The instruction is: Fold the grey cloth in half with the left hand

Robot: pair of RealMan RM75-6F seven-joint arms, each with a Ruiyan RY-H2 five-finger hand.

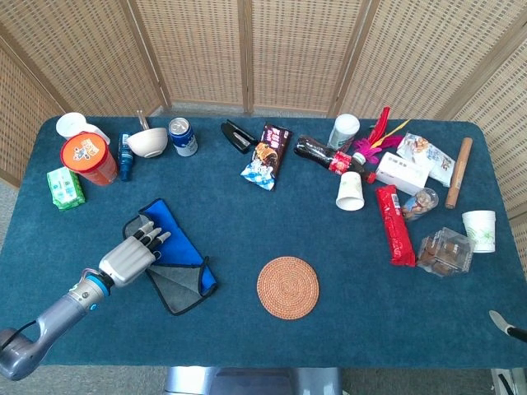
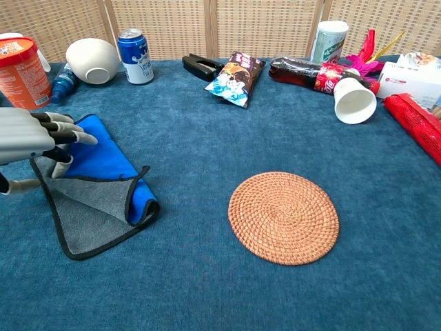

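A blue-carpeted surface point(image 1: 247, 214) is backed by wicker screens point(image 1: 247, 49). The cloth point(image 2: 96, 196), grey on one face and blue on the other with a dark trim, is seen near the front left of the surface, partly folded, with a grey flap turned over the blue side and a blue stretch left uncovered at the far end. Its left edge lies flat on the surface by the left hand point(image 2: 24, 134), the cloth not being pinched between thumb and fingers point(image 2: 65, 136), which are stretched out over the blue part; in the head view the hand point(image 1: 128, 257) is seen above the cloth's point(image 1: 185, 267) left portion, with the arm point(image 1: 45, 325) running off to the lower left. Of the right hand, only a small tip point(image 1: 509, 325) is seen at the lower right edge of the head view, and its state cannot be told. A round woven mat point(image 2: 283, 217) lies right of the cloth, well apart from it. Along the far left, an orange tub point(image 2: 22, 71), a white bowl point(image 2: 91, 61) and a blue can point(image 2: 134, 47) are ranged. A snack bag point(image 2: 234, 76), a dark bottle point(image 2: 303, 71) and a tipped paper cup point(image 2: 355, 100) are found further right.
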